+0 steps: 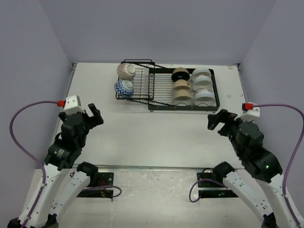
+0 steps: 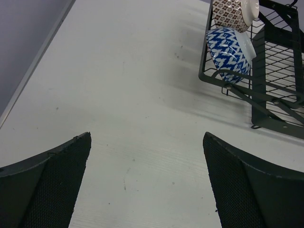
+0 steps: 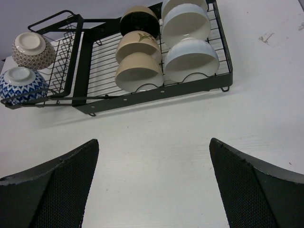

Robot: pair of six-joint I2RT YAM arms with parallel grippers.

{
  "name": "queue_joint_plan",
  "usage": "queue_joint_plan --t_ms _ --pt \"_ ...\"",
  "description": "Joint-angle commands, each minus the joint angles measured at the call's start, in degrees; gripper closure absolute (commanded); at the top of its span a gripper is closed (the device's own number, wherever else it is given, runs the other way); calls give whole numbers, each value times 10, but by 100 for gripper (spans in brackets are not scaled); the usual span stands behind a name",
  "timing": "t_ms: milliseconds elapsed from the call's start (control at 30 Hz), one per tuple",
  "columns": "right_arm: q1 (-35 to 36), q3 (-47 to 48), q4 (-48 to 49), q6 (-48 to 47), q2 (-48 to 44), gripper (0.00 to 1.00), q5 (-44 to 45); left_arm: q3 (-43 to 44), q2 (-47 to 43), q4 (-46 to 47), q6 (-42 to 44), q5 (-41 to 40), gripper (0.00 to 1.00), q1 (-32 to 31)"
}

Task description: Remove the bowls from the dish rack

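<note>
- Nearest the viewer, the left claw (image 1: pixel 94 114) and the right claw (image 1: pixel 217 119) hover over the near part of the pale worktop (image 1: pixel 156 137). Each is spread fully wide and holds nothing.
- Past a bare stretch of worktop, well apart from both claws, the black wire dish rack (image 3: pixel 156 92) sits near the far edge.
- In its smaller left basket two patterned bowls lie tipped on their sides. The blue bowl (image 3: pixel 21 88) is nearer and the brown bowl (image 3: pixel 32 50) is just behind it.
- In the longer right section bowls stand on edge between the tines in two rows. The beige bowls (image 3: pixel 138 71) are on the left, with a black-lined bowl (image 3: pixel 139 21) at the back, and the white bowls (image 3: pixel 190 57) are on the right.
- The bowls look like glazed ceramic, so they are probably rigid, fairly weighty, slippery and easy to chip. The likeliest hold is on a rim, one finger inside and one outside, starting with the front bowl of a row.
- The rear bowls are overlapped by those in front, so their exact count is unclear. The left wrist view cuts off most of the rack.
</note>
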Motion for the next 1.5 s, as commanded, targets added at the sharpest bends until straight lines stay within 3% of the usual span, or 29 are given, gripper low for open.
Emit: queue_joint_plan --t_ms 0,567,667,767,833,933,1000,1033,1100,1133,1167,1233,1300,1467 --pt "1 -3 12 1 1 1 22 -1 2 26 3 3 0 -3" --pt "1 -25 38 -7 7 1 -39 6 14 32 8 38 0 -3" --pt "0 -34 59 -28 7 1 -104 35 34 37 -29 165 0 -3" --pt "1 -45 78 -47 5 1 -165 50 43 97 -91 271 0 -3" --pt "1 -53 92 -45 3 1 -186 48 55 159 -135 296 0 -3" --pt "1 -62 113 -39 -1 1 -227 44 106 246 -148 301 0 -1" --pt "1 -67 122 -36 1 1 -247 70 153 249 -151 284 0 19" --pt "1 -68 128 -34 5 1 -265 98 199 258 -154 306 0 70" --pt "1 -68 132 -30 11 1 -286 82 254 348 -207 468 0 170" --pt "1 -69 134 -29 11 1 -291 82 276 394 -229 468 0 199" --pt "1 -68 136 -28 13 1 -296 77 303 420 -275 552 0 236" --pt "1 -70 139 -24 14 1 -310 75 388 508 -318 624 0 293" --pt "1 -76 144 -23 11 1 -319 60 438 636 -387 719 0 311" --pt "1 -100 177 -15 12 1 -326 11 524 819 -476 776 0 321"
